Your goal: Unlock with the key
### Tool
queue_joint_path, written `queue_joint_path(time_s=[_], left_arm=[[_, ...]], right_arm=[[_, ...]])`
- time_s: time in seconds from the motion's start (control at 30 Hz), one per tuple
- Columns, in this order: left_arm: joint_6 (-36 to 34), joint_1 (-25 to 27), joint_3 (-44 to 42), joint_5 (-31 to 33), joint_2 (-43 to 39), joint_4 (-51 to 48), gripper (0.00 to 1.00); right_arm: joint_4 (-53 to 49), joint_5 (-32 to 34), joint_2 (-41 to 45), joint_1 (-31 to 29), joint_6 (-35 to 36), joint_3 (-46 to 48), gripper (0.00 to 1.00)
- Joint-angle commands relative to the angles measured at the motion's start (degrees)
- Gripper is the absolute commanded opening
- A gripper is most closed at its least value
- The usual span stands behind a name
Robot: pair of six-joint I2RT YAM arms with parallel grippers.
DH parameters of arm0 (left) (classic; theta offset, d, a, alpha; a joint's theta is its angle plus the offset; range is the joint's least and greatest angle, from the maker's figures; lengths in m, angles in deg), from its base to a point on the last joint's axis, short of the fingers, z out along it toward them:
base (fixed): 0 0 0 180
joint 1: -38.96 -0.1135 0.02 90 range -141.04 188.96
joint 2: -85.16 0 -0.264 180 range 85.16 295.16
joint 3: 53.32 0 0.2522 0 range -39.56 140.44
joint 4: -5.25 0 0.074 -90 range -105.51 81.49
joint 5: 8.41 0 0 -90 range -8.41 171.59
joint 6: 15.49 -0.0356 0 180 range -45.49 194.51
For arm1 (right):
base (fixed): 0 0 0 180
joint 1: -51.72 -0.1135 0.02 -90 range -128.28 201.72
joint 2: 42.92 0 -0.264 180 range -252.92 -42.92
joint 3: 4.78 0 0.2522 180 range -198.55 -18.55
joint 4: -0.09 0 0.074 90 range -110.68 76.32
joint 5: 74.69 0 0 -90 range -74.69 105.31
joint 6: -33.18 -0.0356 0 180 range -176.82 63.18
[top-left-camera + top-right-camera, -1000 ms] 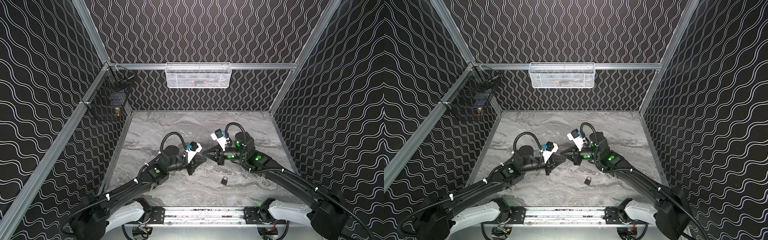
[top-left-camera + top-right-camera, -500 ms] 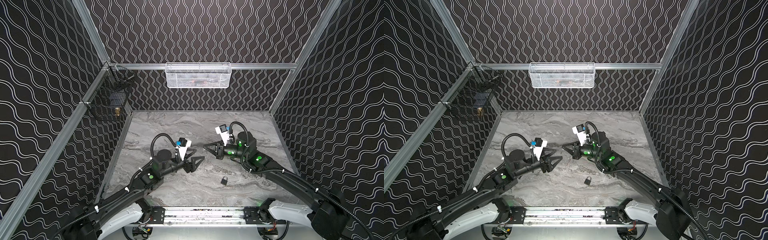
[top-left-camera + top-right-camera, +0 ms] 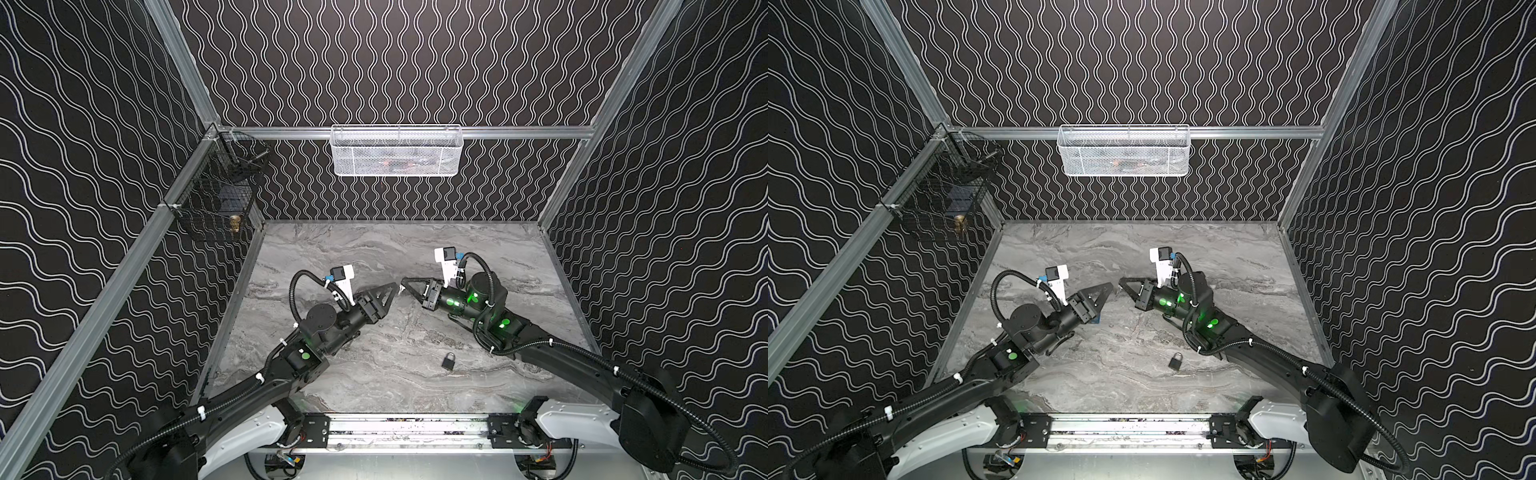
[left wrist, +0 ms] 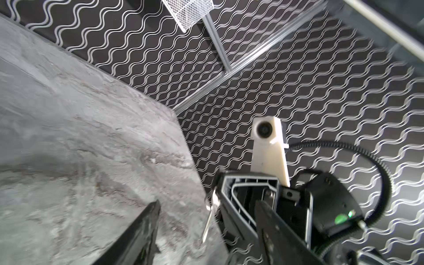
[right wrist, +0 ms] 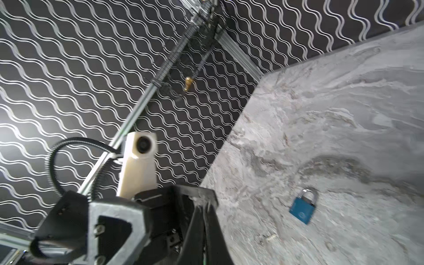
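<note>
- While it hovers open and empty, the left hand (image 3: 391,287) nearly meets the tip of the right hand (image 3: 404,284); a second ago it was clenched there.
- Clenched then as now, the right hand pinches the key (image 4: 212,202).
- Untouched, the padlock (image 3: 448,360) lies on the counter (image 3: 374,249); likely next: steady it, then align the key.

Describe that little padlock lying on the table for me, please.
The padlock is small, with a blue, metal-looking body bearing a faint round mark and a silvery shackle that looks shut. It lies flat on the grey marbled table, beneath the left hand, a little left of centre. Only the table touches it. In both top views it is mostly or wholly hidden.
</note>
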Motion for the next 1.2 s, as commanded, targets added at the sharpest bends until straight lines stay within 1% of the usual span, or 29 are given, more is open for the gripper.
queue_joint_path(time_s=[0.0,0.17,0.3,0.4,0.47,0.53,0.63,0.7,0.9,1.03,1.17], left_arm=[[5.3,0.7,1.0,1.6,1.5,10.3,0.64],[5.0,1.6,1.7,2.0,2.9,13.5,0.54],[5.4,2.4,1.0,3.5,2.8,13.6,0.47],[5.3,2.6,1.2,3.7,2.6,12.5,0.46],[5.5,2.6,1.2,4.1,2.5,11.3,0.42],[5.2,2.7,1.2,3.6,2.8,12.6,0.40],[5.5,2.7,0.9,3.0,3.7,15.1,0.31],[5.2,2.6,1.3,2.4,4.3,15.8,0.29],[5.2,2.8,1.4,1.5,5.7,17.3,0.16],[4.7,2.7,1.2,1.7,5.5,17.1,0.10],[4.2,2.7,0.9,2.0,5.4,17.1,0.10]], right_arm=[[7.4,5.1,0.3,-1.1,-4.0,0.1,0.00],[9.5,7.4,-0.1,-2.2,-6.3,-0.7,0.00],[11.6,9.2,0.2,-2.7,-7.6,-0.4,0.00],[12.8,9.5,0.1,-3.1,-8.3,-0.4,0.00],[12.3,9.9,0.0,-3.4,-8.1,-0.8,0.00],[12.5,10.7,0.2,-3.6,-8.2,-0.7,0.00],[12.8,11.4,0.1,-3.7,-8.7,-0.6,0.00],[12.7,11.5,-0.2,-3.8,-8.7,-0.9,0.00],[12.7,12.7,0.4,-3.8,-8.6,-0.3,0.00],[12.4,12.9,0.6,-3.8,-8.7,0.0,0.00],[12.3,13.0,1.0,-3.8,-8.8,0.2,0.00]])
